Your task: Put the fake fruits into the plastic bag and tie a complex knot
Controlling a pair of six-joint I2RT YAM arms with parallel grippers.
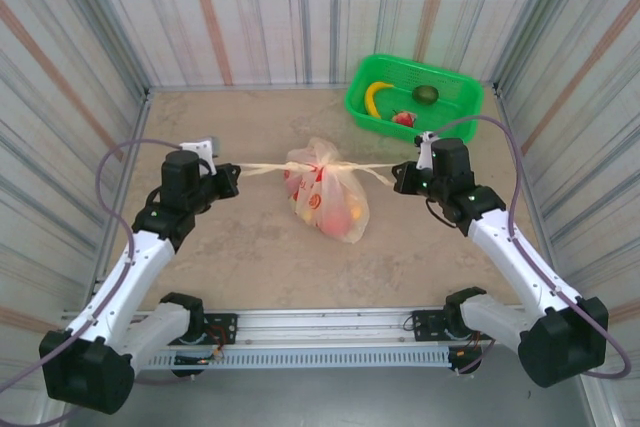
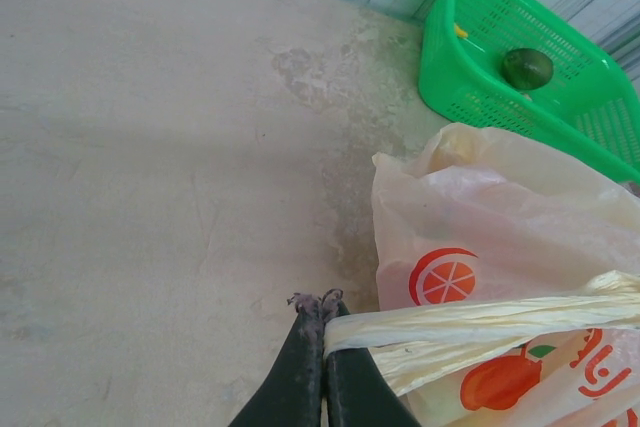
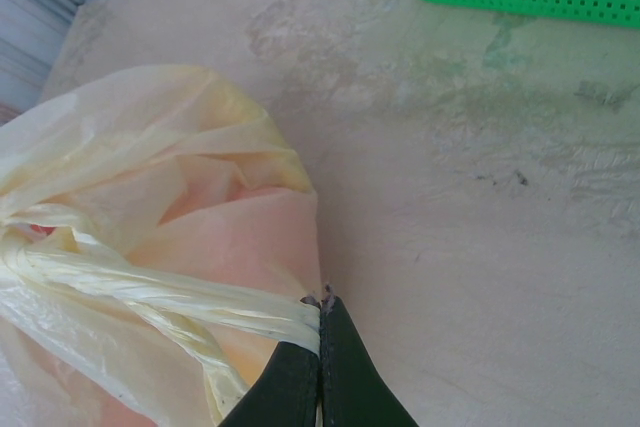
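With the left gripper (image 2: 322, 309) and right gripper (image 3: 320, 305) each clamped on a handle (image 2: 480, 319) of the plastic bag (image 1: 328, 197) mid-table, pulling evenly outward should cinch the knot (image 1: 330, 164) without tearing.

**Centre line barred, edges open**

The plastic bag (image 1: 328, 197) sits at the middle of the desk (image 1: 240, 252), its handles (image 1: 268, 167) stretched sideways to the left hand (image 1: 235, 176) and right hand (image 1: 398, 176). The green basket (image 1: 470, 107) blocks the far right corner. Near and far-left desk lies open.
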